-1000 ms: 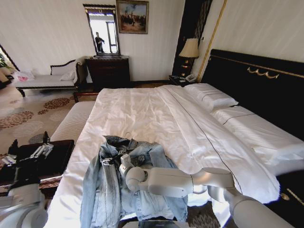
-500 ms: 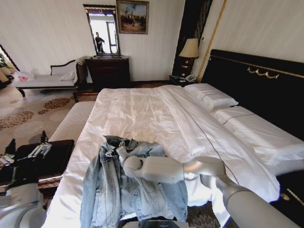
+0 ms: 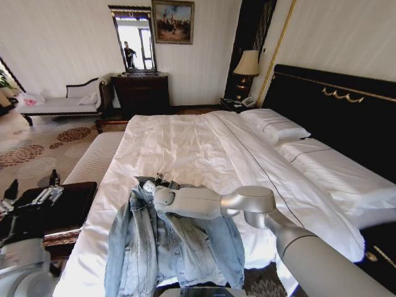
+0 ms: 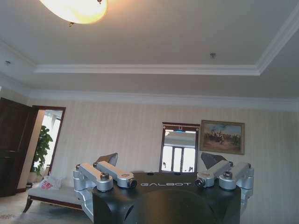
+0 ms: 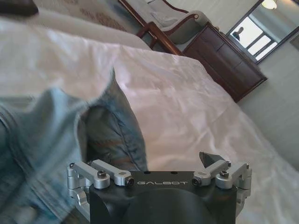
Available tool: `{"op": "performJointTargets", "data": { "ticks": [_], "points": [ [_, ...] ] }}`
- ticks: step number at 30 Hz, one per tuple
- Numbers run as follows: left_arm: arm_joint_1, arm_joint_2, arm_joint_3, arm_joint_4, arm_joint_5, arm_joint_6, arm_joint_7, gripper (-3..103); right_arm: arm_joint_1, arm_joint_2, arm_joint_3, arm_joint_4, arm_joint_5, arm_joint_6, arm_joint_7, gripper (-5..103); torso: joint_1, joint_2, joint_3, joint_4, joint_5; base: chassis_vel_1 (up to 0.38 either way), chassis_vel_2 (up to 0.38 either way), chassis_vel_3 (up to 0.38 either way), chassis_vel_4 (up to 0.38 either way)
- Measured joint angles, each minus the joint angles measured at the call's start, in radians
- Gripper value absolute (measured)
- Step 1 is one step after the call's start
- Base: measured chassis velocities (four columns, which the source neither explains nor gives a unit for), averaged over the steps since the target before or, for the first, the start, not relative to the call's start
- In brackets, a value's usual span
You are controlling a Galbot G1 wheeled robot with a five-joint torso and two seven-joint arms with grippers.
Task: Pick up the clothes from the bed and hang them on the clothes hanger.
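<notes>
Clothes [image 3: 176, 247] lie on bed [image 3: 185, 148] (right tool [image 3: 148, 185] at collar).

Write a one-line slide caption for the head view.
Right gripper reaches the collar of a light-blue washed denim jacket on the white-sheeted bed; left gripper waits aside.

The denim jacket [image 3: 173, 247] is a washed light blue with paler faded streaks, lying on the bed [image 3: 198, 148] whose sheets and pillows [image 3: 275, 129] are plain white against a black headboard [image 3: 346, 117] trimmed with a thin gold line. The right arm [image 3: 204, 203] is silver-grey, and both the right gripper [image 5: 159, 154] and left gripper [image 4: 159, 163] have black housings with silver linkages. The carpet [image 3: 37, 148] is beige with brown round floral medallions, and the walls [image 3: 62, 49] are cream with fine vertical stripes.
</notes>
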Motion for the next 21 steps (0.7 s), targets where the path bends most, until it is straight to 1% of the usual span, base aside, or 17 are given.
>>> {"op": "performJointTargets", "data": {
  "ticks": [3,5,8,11,12,13,17,18,21],
  "points": [
    [0.001,0.009,0.003,-0.001,-0.009,0.005,-0.003,100,-0.001,0.002,-0.016,-0.036,-0.005,-0.012,0.003,100,0.0,0.0,0.0,-0.0003,-0.0001,0.0,0.0,0.0,0.0],
    [0.008,0.013,0.01,-0.01,-0.015,0.01,-0.005,100,-0.013,0.002,-0.021,-0.078,-0.01,-0.034,0.008,100,0.0,0.0,0.0,-0.0005,-0.0001,0.0,0.0,0.0,0.0],
    [0.016,0.015,0.013,-0.017,-0.015,0.011,-0.005,100,-0.024,0.002,-0.023,-0.093,-0.017,-0.034,0.006,100,0.0,0.0,0.0,-0.0005,0.0,0.0,0.0,0.0,0.0],
    [0.019,0.019,0.011,-0.018,-0.015,0.011,-0.005,100,-0.038,0.001,-0.02,-0.095,-0.022,0.019,-0.01,100,0.0,0.0,0.0,-0.0005,0.0,0.0,0.0,0.0,0.0],
    [0.019,0.019,0.011,-0.018,-0.015,0.011,-0.005,100,-0.038,0.001,-0.02,-0.095,-0.022,0.019,-0.01,100,0.0,0.0,0.0,-0.0005,0.0,0.0,0.0,0.0,0.0],
    [0.019,0.02,0.008,-0.018,-0.015,0.011,-0.006,100,-0.047,0.001,-0.019,-0.096,-0.031,0.057,-0.03,100,0.0,0.0,0.0,-0.0003,0.0001,0.0,0.0,0.0,0.0],
    [0.028,0.019,0.002,-0.023,-0.014,0.011,-0.006,100,-0.058,0.0,-0.019,-0.108,-0.051,0.072,-0.059,100,0.0,0.0,0.0,-0.0002,0.0,0.0,0.0,0.0,0.0],
    [0.033,0.017,0.001,-0.027,-0.013,0.011,-0.006,100,-0.066,0.0,-0.018,-0.132,-0.073,0.087,-0.08,100,0.0,0.0,0.0,-0.0002,0.0,0.0,0.0,0.0,0.0],
    [0.034,0.013,0.001,-0.031,-0.007,0.011,-0.006,100,-0.077,-0.001,-0.015,-0.175,-0.106,0.11,-0.111,100,0.0,0.0,0.0,-0.0004,0.0001,0.0,0.0,0.0,0.0]
  ]
}}
